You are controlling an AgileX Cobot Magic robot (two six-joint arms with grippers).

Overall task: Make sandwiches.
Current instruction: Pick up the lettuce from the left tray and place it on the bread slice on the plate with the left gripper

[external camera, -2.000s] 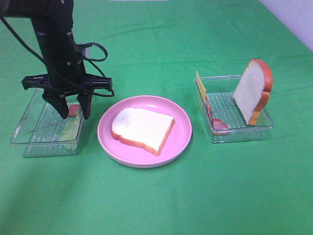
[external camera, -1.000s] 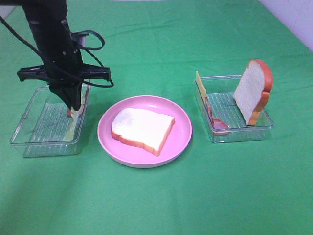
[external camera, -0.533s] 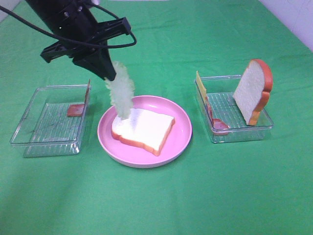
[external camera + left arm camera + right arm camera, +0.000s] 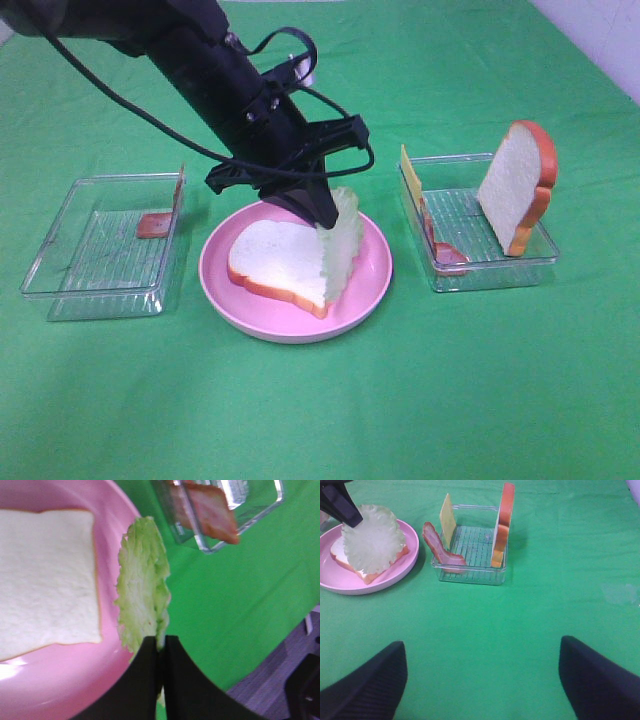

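From up high, the left fingers [image 4: 312,205] pinch the top of a lettuce leaf [image 4: 342,245] hanging upright over the pink plate [image 4: 372,290], its lower edge at the right end of the bread slice [image 4: 275,262]. The left wrist camera shows them clamped tight on the leaf's rim, beside the slice's edge. From the right wrist, the right fingers [image 4: 367,685] stand wide apart above the green bench [image 4: 480,630], well short of the tray [image 4: 470,575] holding bacon [image 4: 442,547], cheese [image 4: 447,522] and an upright slice [image 4: 502,527]
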